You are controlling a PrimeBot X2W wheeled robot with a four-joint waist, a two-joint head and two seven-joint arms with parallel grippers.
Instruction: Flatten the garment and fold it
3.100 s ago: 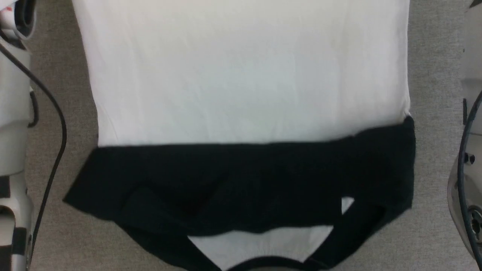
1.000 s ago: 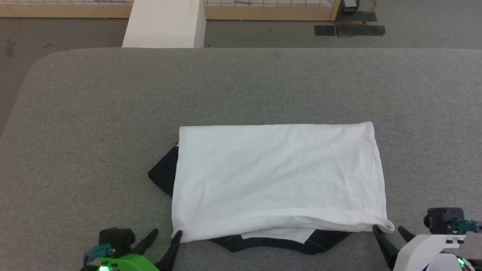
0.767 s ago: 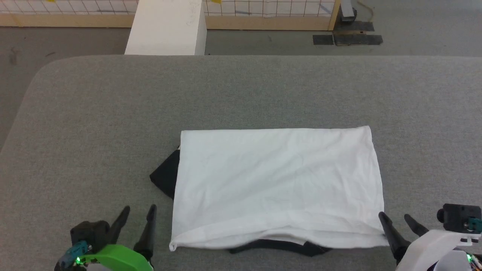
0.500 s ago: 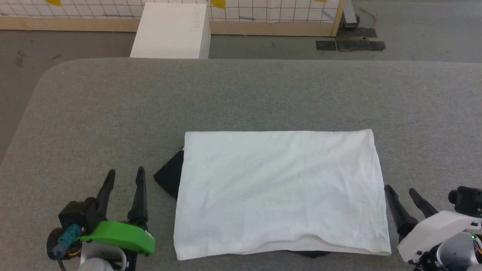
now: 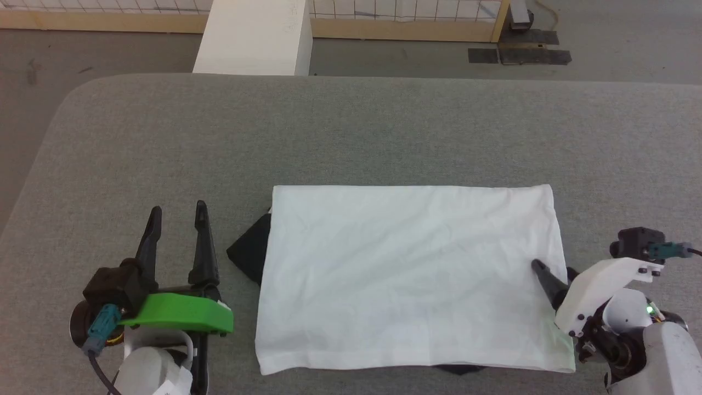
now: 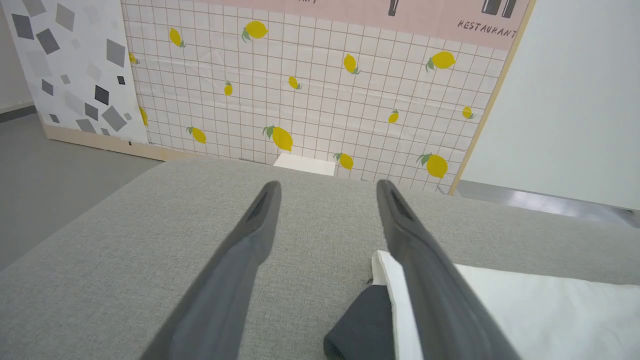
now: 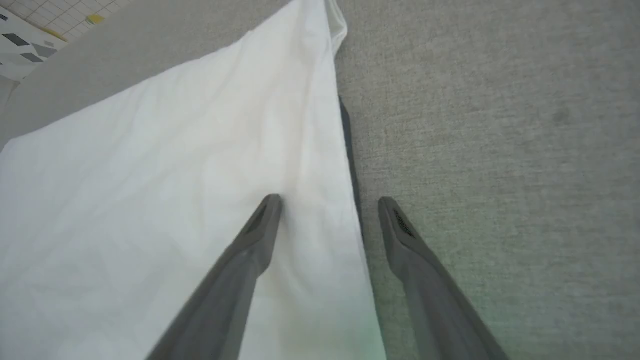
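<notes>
shirt (image 5: 408,274): folded, flat on table (image 5: 351,131), lower centre of head view | left gripper (image 5: 178,208): lower left, jaws apart, empty | right gripper (image 5: 553,270): lower right, jaws apart astride shirt's right edge

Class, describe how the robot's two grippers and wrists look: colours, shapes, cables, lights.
The left gripper has two long, dark, tapering fingers on a black block, a bright green cover and a teal plug with a dark cable. The right gripper has the same dark fingers, a white cover, a teal plug on a black block and a green light.
</notes>
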